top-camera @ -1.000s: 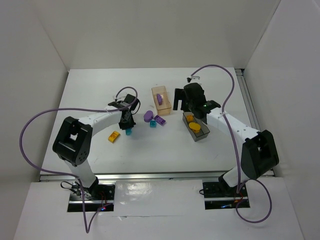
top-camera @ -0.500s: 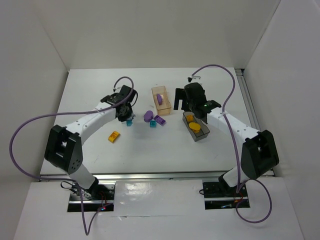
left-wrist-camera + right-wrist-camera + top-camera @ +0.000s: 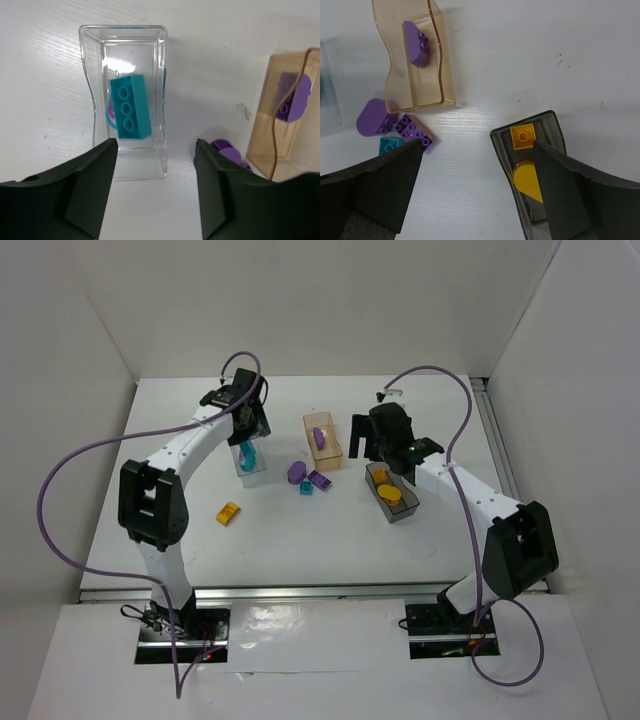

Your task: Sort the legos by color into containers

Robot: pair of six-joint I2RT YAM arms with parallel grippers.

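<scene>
The clear bin (image 3: pixel 122 32) holds a teal brick (image 3: pixel 129 106), with a second teal piece partly hidden under it. My left gripper (image 3: pixel 156 195) hangs open and empty above the far end of that bin (image 3: pixel 255 478). The orange bin (image 3: pixel 445 75) holds a purple brick (image 3: pixel 416 42). The dark grey bin (image 3: pixel 496 137) holds a yellow square brick (image 3: pixel 522 136) and a rounded yellow piece (image 3: pixel 527 180). My right gripper (image 3: pixel 477 190) stands open and empty over the table between those two bins. Loose on the table lie a rounded purple piece (image 3: pixel 296 472), a flat purple brick (image 3: pixel 320 480), a small teal brick (image 3: pixel 306 487) and a yellow brick (image 3: pixel 228 513).
White walls close the table at the back and on both sides. The left arm's purple cable (image 3: pixel 90 475) loops out wide to the left. The right arm's cable (image 3: pixel 440 380) arches over the back right.
My left gripper carried the teal brick from the table's middle left back to the clear bin and opened. The brick now lies in the bin. The right arm has not moved.
</scene>
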